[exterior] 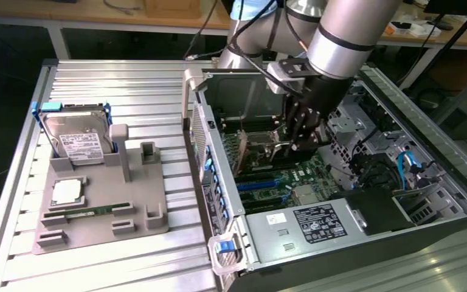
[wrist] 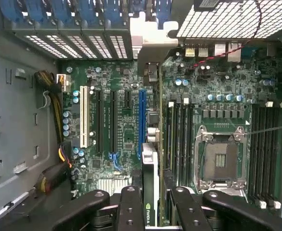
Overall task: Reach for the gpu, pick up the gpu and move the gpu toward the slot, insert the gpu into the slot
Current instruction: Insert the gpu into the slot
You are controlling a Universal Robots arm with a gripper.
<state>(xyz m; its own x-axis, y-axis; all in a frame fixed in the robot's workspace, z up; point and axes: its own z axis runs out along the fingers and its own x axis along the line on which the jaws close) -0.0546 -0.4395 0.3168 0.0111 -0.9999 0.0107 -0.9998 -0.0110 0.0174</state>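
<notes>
Arm is down inside the open computer case [exterior: 459,193], centre-right of the exterior view. Gripper [wrist: 151,195] is clamped on the gpu [wrist: 149,171], a black finger [wrist: 130,204] pressed to each face. The card is held on edge over the green motherboard [wrist: 121,137].

From the wrist camera, the card's edge runs parallel to the blue slot [wrist: 141,122], just beside it. Can't tell if they touch.

Hard drive [exterior: 75,137] stands in the grey fixture [exterior: 136,204], left of the exterior view, well apart.
</notes>
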